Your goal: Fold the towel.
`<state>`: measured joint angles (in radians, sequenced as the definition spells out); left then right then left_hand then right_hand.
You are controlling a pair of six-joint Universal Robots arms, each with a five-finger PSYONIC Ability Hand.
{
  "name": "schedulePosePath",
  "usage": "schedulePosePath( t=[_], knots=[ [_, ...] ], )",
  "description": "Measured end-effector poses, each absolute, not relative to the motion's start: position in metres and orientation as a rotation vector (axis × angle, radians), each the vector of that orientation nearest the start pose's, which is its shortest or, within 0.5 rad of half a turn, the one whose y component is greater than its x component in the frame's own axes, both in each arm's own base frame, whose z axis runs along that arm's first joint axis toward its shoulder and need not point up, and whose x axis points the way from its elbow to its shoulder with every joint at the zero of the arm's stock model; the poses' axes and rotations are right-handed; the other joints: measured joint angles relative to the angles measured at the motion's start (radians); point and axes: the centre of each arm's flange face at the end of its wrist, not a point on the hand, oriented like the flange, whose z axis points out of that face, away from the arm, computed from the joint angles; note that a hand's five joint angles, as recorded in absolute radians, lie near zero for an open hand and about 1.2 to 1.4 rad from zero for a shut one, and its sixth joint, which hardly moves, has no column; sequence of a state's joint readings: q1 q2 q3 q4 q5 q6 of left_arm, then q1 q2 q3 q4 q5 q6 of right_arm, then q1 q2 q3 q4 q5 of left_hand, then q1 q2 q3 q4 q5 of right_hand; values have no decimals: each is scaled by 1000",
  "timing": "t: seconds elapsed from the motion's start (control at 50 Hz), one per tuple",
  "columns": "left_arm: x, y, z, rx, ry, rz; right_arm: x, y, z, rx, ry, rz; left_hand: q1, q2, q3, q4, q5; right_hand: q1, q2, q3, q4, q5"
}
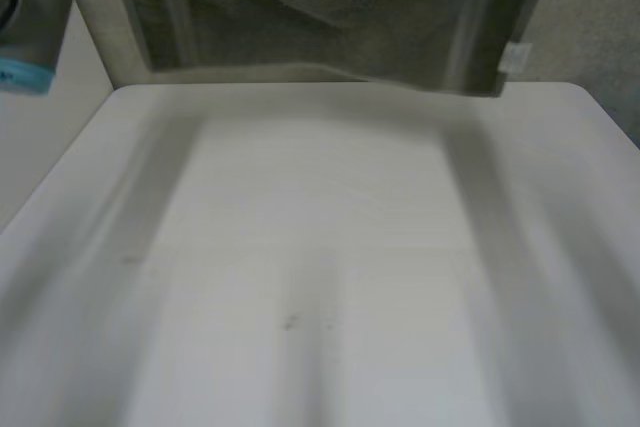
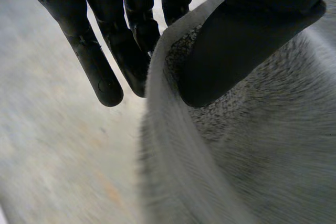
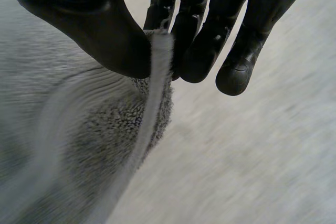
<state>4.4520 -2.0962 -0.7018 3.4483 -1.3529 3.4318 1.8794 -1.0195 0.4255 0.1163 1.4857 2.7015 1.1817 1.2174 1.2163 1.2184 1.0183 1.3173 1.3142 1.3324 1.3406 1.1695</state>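
Note:
A grey towel (image 1: 330, 17) hangs in the air over the far edge of the white table (image 1: 320, 247), with a small white tag at its lower right corner. My left hand (image 2: 247, 40) pinches the towel's (image 2: 273, 150) hemmed edge between thumb and fingers (image 2: 100, 72). My right hand (image 3: 100, 30) likewise pinches the towel's (image 3: 79, 140) edge between thumb and fingers (image 3: 236, 72). Both hands hold the towel off the table.
My left arm (image 1: 35, 7) shows at the far left above the table. A grey wall stands beyond the table's far edge.

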Motion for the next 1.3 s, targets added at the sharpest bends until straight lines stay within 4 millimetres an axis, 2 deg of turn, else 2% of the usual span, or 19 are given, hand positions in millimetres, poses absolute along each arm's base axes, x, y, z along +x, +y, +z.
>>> schedulePosePath(
  t=[0.04,0.1,0.12,0.16,0.18,0.22,0.28,0.3,0.38,0.44,0.52,0.62,0.72,0.84,0.92,0.98,1.06,1.18,1.3],
  knots=[
    [-262,-395,400,726,1392,-2824,263,-363,427,-780,1611,-2655,0,0,0,0,0,0,0,0,0,0],
    [-262,-398,349,828,1636,-2704,266,-362,376,-923,1833,-2426,0,0,0,0,0,0,0,0,0,0],
    [-261,-398,340,846,1676,-2681,267,-362,367,-943,1862,-2390,0,0,0,0,0,0,0,0,0,0],
    [-258,-396,301,918,1825,-2586,267,-360,334,-1013,1959,-2254,0,0,0,0,0,0,0,0,0,0],
    [-257,-396,292,933,1856,-2566,267,-359,325,-1030,1981,-2220,0,0,0,0,0,0,0,0,0,0],
    [-252,-391,254,993,1981,-2473,267,-355,290,-1085,2053,-2098,0,0,0,0,0,0,0,0,0,0],
    [-246,-383,215,1048,2094,-2376,266,-349,255,-1134,2116,-1988,0,0,0,0,0,0,0,0,0,0],
    [-243,-378,197,1074,2140,-2327,264,-345,238,-1157,2146,-1938,0,0,0,0,0,0,0,0,0,0],
    [-234,-363,155,1141,2228,-2186,259,-330,200,-1205,2215,-1827,0,0,1,0,0,0,0,0,0,0],
    [-226,-353,138,1182,2241,-2098,252,-321,187,-1213,2247,-1792,0,0,1,0,0,0,0,0,0,0],
    [-214,-345,136,1213,2209,-2025,238,-315,189,-1188,2280,-1801,0,0,1,0,0,0,0,0,0,0],
    [-201,-333,151,1230,2148,-1977,216,-306,207,-1133,2310,-1857,0,0,1,0,0,0,0,0,0,0],
    [-197,-315,164,1237,2135,-1961,203,-292,222,-1113,2325,-1890,0,0,1,0,0,0,0,0,0,0],
    [-191,-279,172,1244,2218,-1887,184,-263,237,-1150,2390,-1864,0,0,1,0,0,0,0,0,0,0],
    [-182,-242,179,1284,2277,-1767,168,-234,248,-1252,2458,-1791,0,0,1,0,0,0,0,0,0,0],
    [-177,-221,185,1334,2268,-1687,162,-217,255,-1331,2476,-1746,0,0,1,0,0,0,0,0,0,0],
    [-169,-206,193,1393,2202,-1613,159,-207,264,-1395,2457,-1720,0,0,1,0,0,0,2,0,0,0],
    [-162,-215,205,1410,2090,-1602,161,-213,270,-1411,2370,-1752,10,0,1,0,0,0,25,0,0,0],
    [-164,-240,206,1414,2042,-1626,163,-243,257,-1364,2349,-1774,18,0,1,0,0,0,25,0,0,0]
  ],
)
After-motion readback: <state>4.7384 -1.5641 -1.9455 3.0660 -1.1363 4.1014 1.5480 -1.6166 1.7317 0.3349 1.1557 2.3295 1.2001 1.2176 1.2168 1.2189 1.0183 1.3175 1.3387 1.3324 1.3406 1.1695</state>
